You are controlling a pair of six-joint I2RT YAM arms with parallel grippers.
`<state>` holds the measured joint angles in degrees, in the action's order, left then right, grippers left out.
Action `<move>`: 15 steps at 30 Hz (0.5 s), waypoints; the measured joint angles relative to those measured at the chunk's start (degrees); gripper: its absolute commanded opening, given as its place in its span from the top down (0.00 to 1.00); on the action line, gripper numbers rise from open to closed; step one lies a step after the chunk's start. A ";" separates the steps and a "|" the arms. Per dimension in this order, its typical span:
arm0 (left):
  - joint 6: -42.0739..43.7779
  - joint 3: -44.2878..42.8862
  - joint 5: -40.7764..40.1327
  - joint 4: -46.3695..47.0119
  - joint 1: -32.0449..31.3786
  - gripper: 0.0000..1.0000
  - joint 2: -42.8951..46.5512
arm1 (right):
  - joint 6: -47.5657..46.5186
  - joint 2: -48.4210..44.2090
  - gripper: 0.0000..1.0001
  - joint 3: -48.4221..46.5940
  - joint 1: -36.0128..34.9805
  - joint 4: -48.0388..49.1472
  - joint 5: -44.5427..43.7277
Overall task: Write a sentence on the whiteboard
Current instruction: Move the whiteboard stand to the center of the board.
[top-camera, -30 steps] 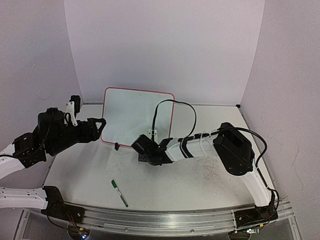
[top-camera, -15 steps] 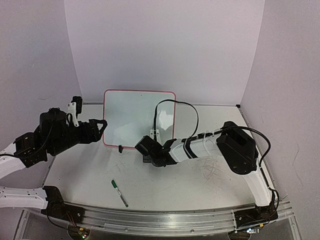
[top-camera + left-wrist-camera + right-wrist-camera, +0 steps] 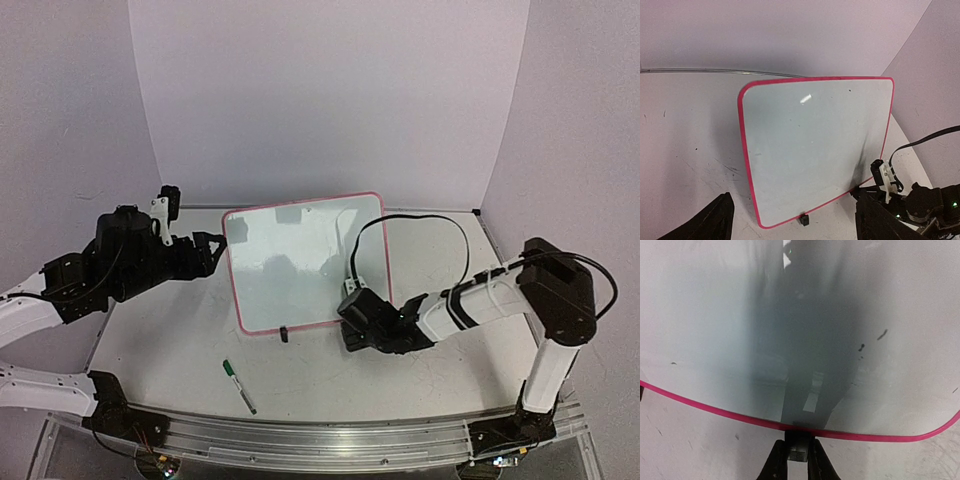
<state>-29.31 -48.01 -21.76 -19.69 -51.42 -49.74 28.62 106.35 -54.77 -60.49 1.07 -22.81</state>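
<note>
Right end effector [image 3: 798,449] clamps the black foot [image 3: 798,455] under the whiteboard [image 3: 715,315] directly ahead.

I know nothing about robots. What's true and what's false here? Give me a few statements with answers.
1. The whiteboard has no writing on it. True.
2. The right gripper pinches a black foot on the board's lower edge. True.
3. The left gripper holds the green marker. False: the marker lies on the table; that gripper is open and empty.
4. The board's frame is blue. False: it is red-pink.
</note>
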 measured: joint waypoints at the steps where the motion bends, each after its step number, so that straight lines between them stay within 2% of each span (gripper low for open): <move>1: 0.32 -0.02 0.02 0.32 0.00 0.15 -0.06 | -0.94 -2.19 1.00 2.63 0.20 0.69 0.18; 9: 1.23 -0.42 0.09 3.54 0.00 0.14 -0.31 | -3.69 -16.80 1.00 19.77 4.08 4.77 1.90; 15: 1.19 -0.42 0.09 4.78 0.00 0.14 -0.73 | -3.83 -19.21 1.00 23.46 5.25 6.50 2.60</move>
<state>-28.12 -48.42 -21.67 -14.91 -51.42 -50.46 24.79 87.14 -31.31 -55.24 7.58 -20.21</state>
